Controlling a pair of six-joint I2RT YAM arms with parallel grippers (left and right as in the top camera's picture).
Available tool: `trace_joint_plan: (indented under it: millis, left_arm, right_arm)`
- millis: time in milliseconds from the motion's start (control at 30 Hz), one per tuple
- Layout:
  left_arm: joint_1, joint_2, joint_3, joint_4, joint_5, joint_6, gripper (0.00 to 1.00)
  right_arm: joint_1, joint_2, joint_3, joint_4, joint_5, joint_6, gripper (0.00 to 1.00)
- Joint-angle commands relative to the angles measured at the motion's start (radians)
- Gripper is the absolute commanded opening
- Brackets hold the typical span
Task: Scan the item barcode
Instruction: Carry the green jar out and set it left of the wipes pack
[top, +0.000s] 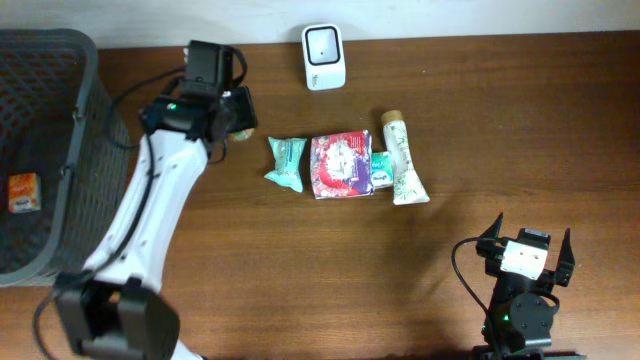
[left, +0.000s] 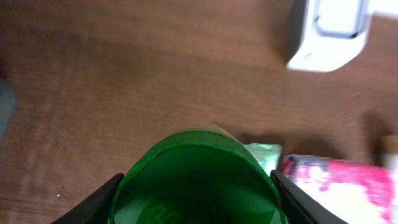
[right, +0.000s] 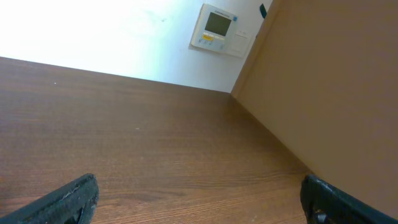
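Shows the item being moved from the basket to the table, judged under way and not yet done. Grips a green round-ended item in the left end effector, fingers part-way apart and pressed against both of its sides. Holds it above the surface, near the white scanner on the basket side, apart from it. Has the right end effector spread to its widest with nothing in it, at the near edge, well apart from everything else. Includes, in a row mid-surface, a teal packet, a red packet, a small green packet and a pale tube. Includes, at the left side, a dark basket with an orange box inside.

Orientation: seen end-on from the left wrist, round green end toward that camera. Long axis therefore judged to run along the fingers, away from the wrist and down toward the surface. Mostly hidden beneath the end effector from overhead. No barcode visible; cannot tell which face carries it.

Next move, as a judgement: calls for lowering the item to the surface and opening the fingers to release it, clear of the packets.
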Motion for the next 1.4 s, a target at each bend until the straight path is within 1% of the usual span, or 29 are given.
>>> trace_joint_plan:
  millis: [0,200,400,500,567,633,667,700,733,767,833,933,1000,1067,1167,1267,1300,1333,1367]
  left_arm:
    - [-0.003,0.09,0.01,0.0,-0.024,0.023,0.52]
    - [-0.003,0.183,0.01,0.001,-0.021,0.023,0.52]
    - [-0.003,0.271,0.01,0.062,-0.022,0.018,0.55]
    - [-0.003,0.295,0.01,0.087,-0.022,0.018,0.58]
    - [-0.003,0.295,0.01,0.102,-0.022,0.018,0.64]
    - [-0.003,0.295,0.01,0.124,-0.022,0.018,0.65]
    - [-0.003,0.295,0.01,0.131,-0.022,0.018,0.73]
    - [-0.003,0.295,0.01,0.132,-0.022,0.018,0.9]
    - [-0.003,0.295,0.01,0.135,-0.022,0.018,0.97]
    - [-0.003,0.295,0.01,0.142,-0.022,0.019,0.99]
    - [-0.003,0.293,0.019,0.15,-0.022,0.019,0.99]
    - [-0.003,0.25,0.101,0.097,-0.021,0.019,0.99]
    - [-0.003,0.163,0.166,0.03,-0.021,0.019,0.99]
    - [-0.003,0.071,0.179,-0.005,-0.022,0.019,0.99]
    - [-0.002,-0.093,0.179,-0.113,-0.026,0.019,0.99]
    - [-0.002,-0.147,0.179,-0.205,-0.026,0.019,0.99]
    - [-0.002,-0.149,0.179,-0.246,-0.048,0.019,0.99]
    - [0.003,-0.149,0.179,-0.262,-0.055,0.019,0.99]
    - [0.01,-0.152,0.183,-0.268,-0.029,0.018,0.99]
  right_arm:
    - [-0.006,-0.006,-0.008,-0.003,0.009,0.001,0.99]
    - [-0.006,-0.006,-0.008,-0.003,0.009,0.001,0.99]
    - [-0.006,-0.006,-0.008,-0.003,0.009,0.001,0.99]
    - [-0.006,-0.006,-0.008,-0.003,0.009,0.001,0.99]
    - [-0.006,-0.006,-0.008,-0.003,0.009,0.001,0.99]
    - [-0.006,-0.006,-0.008,-0.003,0.009,0.001,0.99]
    - [-0.006,-0.006,-0.008,-0.003,0.009,0.001,0.99]
    - [-0.006,-0.006,-0.008,-0.003,0.009,0.001,0.99]
    - [-0.006,-0.006,-0.008,-0.003,0.009,0.001,0.99]
    - [-0.006,-0.006,-0.008,-0.003,0.009,0.001,0.99]
    - [-0.006,-0.006,-0.008,-0.003,0.009,0.001,0.99]
    - [-0.006,-0.006,-0.008,-0.003,0.009,0.001,0.99]
    - [-0.006,-0.006,-0.008,-0.003,0.009,0.001,0.99]
    - [-0.006,-0.006,-0.008,-0.003,0.009,0.001,0.99]
    - [-0.006,-0.006,-0.008,-0.003,0.009,0.001,0.99]
    - [-0.006,-0.006,-0.008,-0.003,0.009,0.001,0.99]
    - [-0.006,-0.006,-0.008,-0.003,0.009,0.001,0.99]
    - [-0.006,-0.006,-0.008,-0.003,0.009,0.001,0.99]
    - [-0.006,-0.006,-0.008,-0.003,0.009,0.001,0.99]
